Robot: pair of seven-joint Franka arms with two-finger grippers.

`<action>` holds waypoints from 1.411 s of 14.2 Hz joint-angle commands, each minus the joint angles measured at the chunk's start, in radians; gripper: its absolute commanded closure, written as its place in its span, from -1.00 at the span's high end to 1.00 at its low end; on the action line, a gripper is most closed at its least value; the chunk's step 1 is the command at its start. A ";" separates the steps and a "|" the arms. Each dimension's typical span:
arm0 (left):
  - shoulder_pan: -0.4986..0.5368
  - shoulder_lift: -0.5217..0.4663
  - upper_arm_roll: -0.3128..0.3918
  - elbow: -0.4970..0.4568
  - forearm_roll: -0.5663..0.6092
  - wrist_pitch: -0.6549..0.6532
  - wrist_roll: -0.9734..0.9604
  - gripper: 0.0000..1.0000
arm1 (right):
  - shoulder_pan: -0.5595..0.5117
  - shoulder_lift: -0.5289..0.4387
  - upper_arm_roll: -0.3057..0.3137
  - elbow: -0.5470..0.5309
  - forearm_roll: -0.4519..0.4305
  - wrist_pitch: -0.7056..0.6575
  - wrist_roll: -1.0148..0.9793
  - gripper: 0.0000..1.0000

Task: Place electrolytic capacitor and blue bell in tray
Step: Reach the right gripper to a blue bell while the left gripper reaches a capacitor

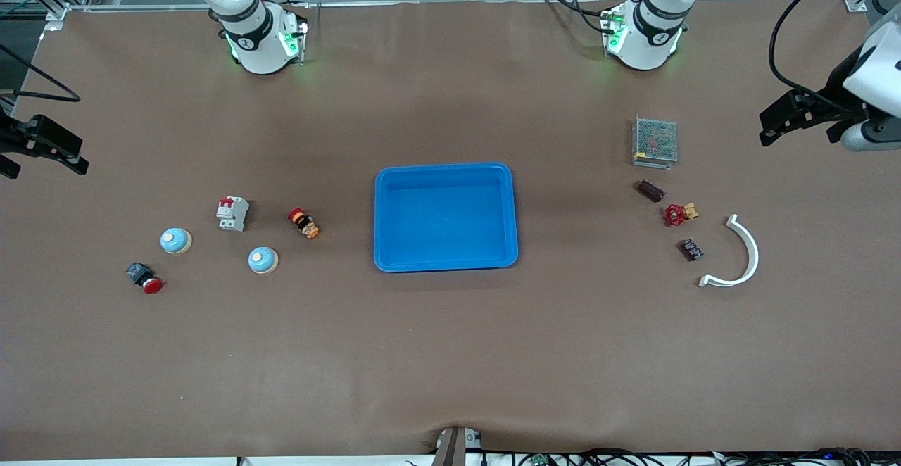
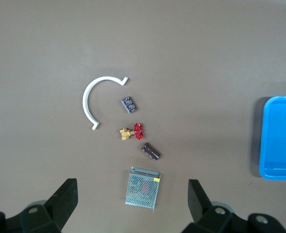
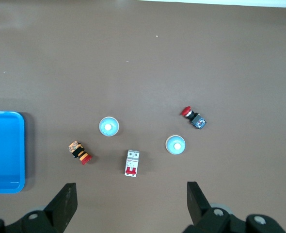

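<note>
The bright-blue tray (image 1: pixel 445 221) lies empty at mid-table; it also shows in the left wrist view (image 2: pixel 280 138) and the right wrist view (image 3: pixel 4 151). Two blue bells (image 1: pixel 262 260) (image 1: pixel 175 241) sit toward the right arm's end, also in the right wrist view (image 3: pixel 108 126) (image 3: pixel 175 144). A dark cylindrical capacitor (image 1: pixel 650 190) (image 2: pixel 150 151) lies toward the left arm's end. My left gripper (image 1: pixel 778 124) (image 2: pixel 132 190) hangs open and empty high over the table at its own end. My right gripper (image 1: pixel 49 148) (image 3: pixel 132 191) hangs open and empty at its own end.
Near the capacitor lie a mesh power supply (image 1: pixel 654 141), a red valve (image 1: pixel 679 213), a small dark block (image 1: pixel 691 249) and a white curved piece (image 1: pixel 735 255). By the bells lie a circuit breaker (image 1: pixel 232 213), an orange-black switch (image 1: pixel 304 223) and a red push button (image 1: pixel 144 278).
</note>
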 commanded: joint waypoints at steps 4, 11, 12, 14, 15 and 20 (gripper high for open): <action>0.014 -0.014 -0.007 -0.124 -0.008 0.017 -0.079 1.00 | 0.034 0.001 0.001 0.017 0.014 -0.016 -0.019 1.00; 0.011 -0.039 -0.016 -0.368 -0.013 0.205 -0.253 1.00 | 0.189 0.091 0.001 -0.026 0.014 0.036 0.125 1.00; 0.012 -0.039 -0.016 -0.399 -0.013 0.233 -0.269 1.00 | 0.197 0.108 0.001 -0.050 0.014 0.074 0.137 1.00; 0.011 -0.039 -0.016 -0.454 -0.013 0.282 -0.322 1.00 | 0.203 0.113 0.001 -0.139 0.014 0.196 0.137 1.00; 0.008 -0.039 -0.016 -0.479 -0.013 0.302 -0.364 1.00 | 0.204 0.113 0.001 -0.189 0.014 0.258 0.136 1.00; 0.006 -0.034 -0.040 -0.641 -0.013 0.477 -0.505 1.00 | 0.194 0.156 0.001 -0.314 0.014 0.405 0.104 1.00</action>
